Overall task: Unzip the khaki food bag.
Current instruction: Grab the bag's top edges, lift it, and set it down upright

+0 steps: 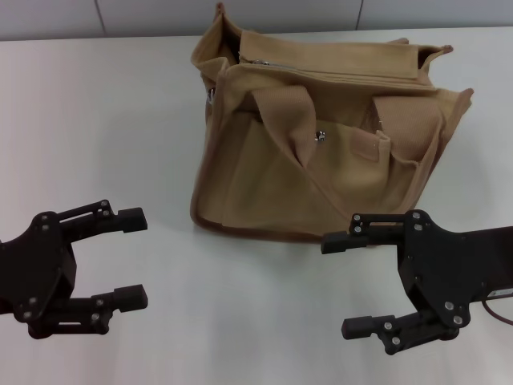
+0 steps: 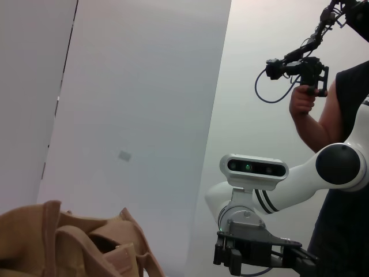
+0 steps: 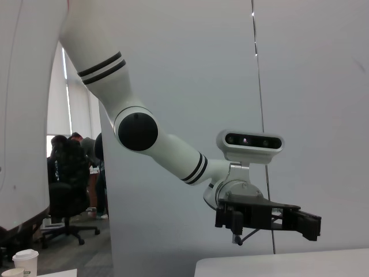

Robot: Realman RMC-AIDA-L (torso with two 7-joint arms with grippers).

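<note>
— Tabletop status?
— White tabletop (image 1: 96, 120); khaki food bag (image 1: 321, 152) sits mid-far, zipper (image 1: 337, 74) running crosswise. I judge my right tool (image 1: 353, 285) nearer than the left tool (image 1: 132, 257); both wide, empty.

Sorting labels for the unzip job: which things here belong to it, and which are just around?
Job: khaki food bag, its zipper along the top; left gripper and right gripper, both open, short of the bag.

Just around: white table; person with a camera rig; paper cup.
</note>
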